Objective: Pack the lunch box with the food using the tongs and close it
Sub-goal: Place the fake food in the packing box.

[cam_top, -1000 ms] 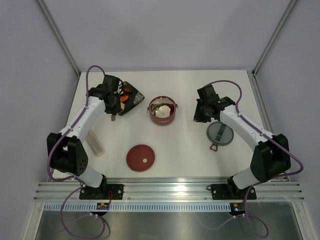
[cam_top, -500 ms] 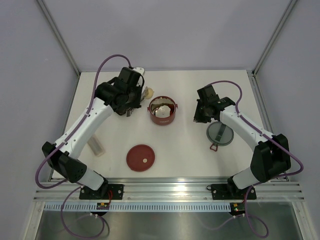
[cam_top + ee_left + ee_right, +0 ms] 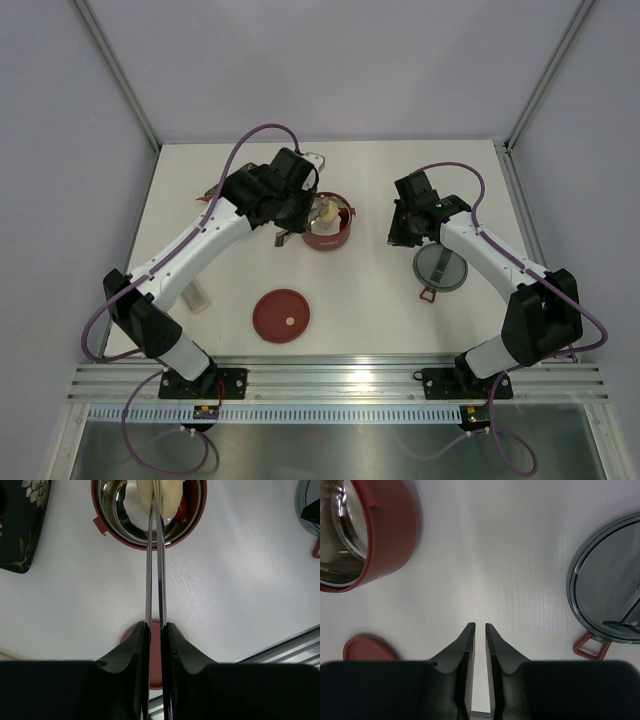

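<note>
free: table (image 3: 370, 290) between lunch box (image 3: 326, 243) and grey lid (image 3: 440, 268) | blocked: tongs (image 3: 154, 570) over lunch box mouth

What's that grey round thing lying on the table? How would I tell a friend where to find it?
On the white table, find the dark-red pot near the middle; the flat grey lid lies to its right, apart from it. Unlike the dark-red disc nearer the front, it is grey, with a small red loop on its edge.
</note>
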Robot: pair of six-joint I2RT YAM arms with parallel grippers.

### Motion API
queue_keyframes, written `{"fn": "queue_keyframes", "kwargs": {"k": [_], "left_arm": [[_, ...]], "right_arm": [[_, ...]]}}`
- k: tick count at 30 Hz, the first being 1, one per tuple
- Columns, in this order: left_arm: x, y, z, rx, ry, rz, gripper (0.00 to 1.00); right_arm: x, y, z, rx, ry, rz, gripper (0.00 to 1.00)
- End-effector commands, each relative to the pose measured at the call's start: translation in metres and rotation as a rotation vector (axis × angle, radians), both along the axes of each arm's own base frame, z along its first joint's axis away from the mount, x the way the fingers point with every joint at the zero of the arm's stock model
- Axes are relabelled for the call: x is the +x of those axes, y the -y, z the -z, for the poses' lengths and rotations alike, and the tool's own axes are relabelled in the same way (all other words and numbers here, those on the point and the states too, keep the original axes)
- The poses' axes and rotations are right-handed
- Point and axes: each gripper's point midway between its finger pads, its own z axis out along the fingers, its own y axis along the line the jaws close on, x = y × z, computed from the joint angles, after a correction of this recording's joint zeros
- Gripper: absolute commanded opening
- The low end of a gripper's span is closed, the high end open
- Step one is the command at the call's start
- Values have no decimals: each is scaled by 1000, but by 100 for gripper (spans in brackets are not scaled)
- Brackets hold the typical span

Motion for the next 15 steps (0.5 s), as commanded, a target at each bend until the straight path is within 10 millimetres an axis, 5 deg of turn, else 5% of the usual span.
{"fn": "queue_keyframes", "kwargs": {"k": [1, 5, 11, 15], "left_arm": [[8, 18, -1, -46, 21, 16, 6], [12, 23, 6, -43, 19, 14, 13], [15, 24, 11, -28, 15, 11, 42], [16, 25, 7, -39, 22, 14, 50]], "right_arm": [[1, 1, -14, 3, 46, 13, 21], [0, 1, -14, 2, 48, 12, 21], [1, 1, -16, 2, 50, 11, 21], [2, 0, -17, 5, 53, 8, 22]]}}
